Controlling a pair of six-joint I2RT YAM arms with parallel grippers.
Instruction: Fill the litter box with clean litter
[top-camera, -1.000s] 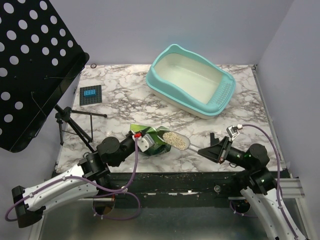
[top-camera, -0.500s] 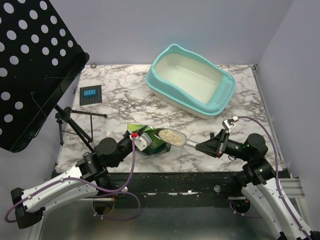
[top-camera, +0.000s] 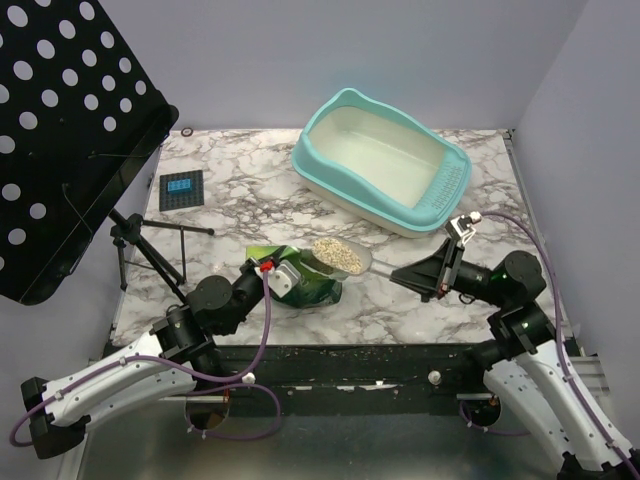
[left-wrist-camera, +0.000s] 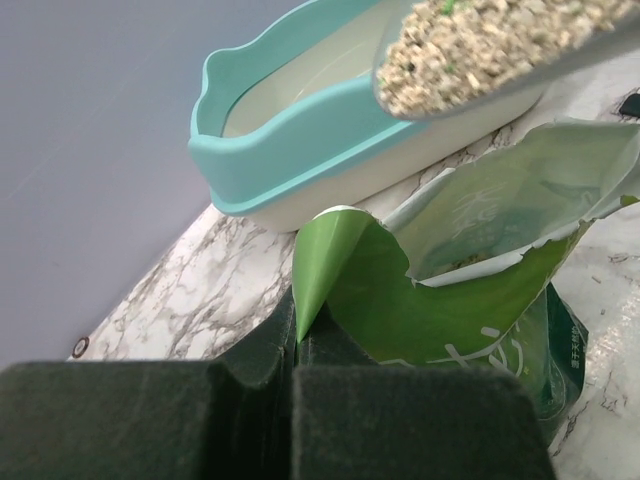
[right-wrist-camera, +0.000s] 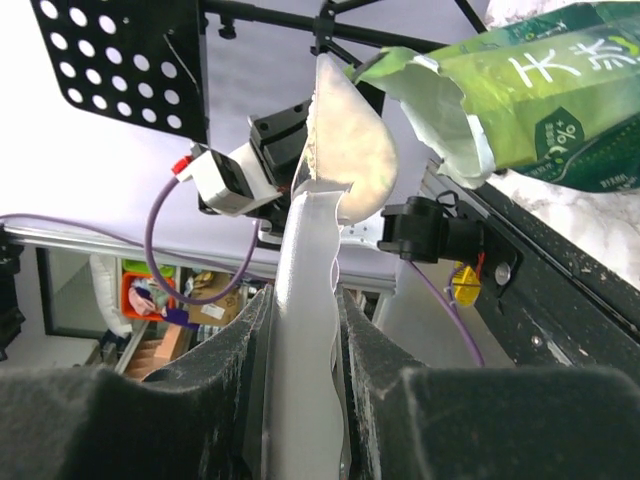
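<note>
The turquoise litter box (top-camera: 440, 190) with a cream inside stands at the back right of the marble table; its rim (left-wrist-camera: 290, 140) also shows in the left wrist view. My right gripper (top-camera: 418, 276) is shut on the handle of a clear scoop (right-wrist-camera: 305, 300). The scoop bowl (top-camera: 340, 256) holds beige clean litter (top-camera: 337, 254), raised above the green bag and short of the box. Those granules (left-wrist-camera: 480, 45) fill the top of the left wrist view. My left gripper (left-wrist-camera: 295, 345) is shut on a flap of the green bag (left-wrist-camera: 470, 290), which sits open at the front (top-camera: 300, 282).
A black perforated music stand (top-camera: 70, 140) on a tripod (top-camera: 150, 250) looms over the left side. A small black studded plate with a blue toy brick on it lies at the back left. The back wall rises close behind the litter box.
My right arm has lifted the loaded scoop out of the bag mouth and up, shifting slightly toward the back. The left gripper keeps its hold on the bag.
</note>
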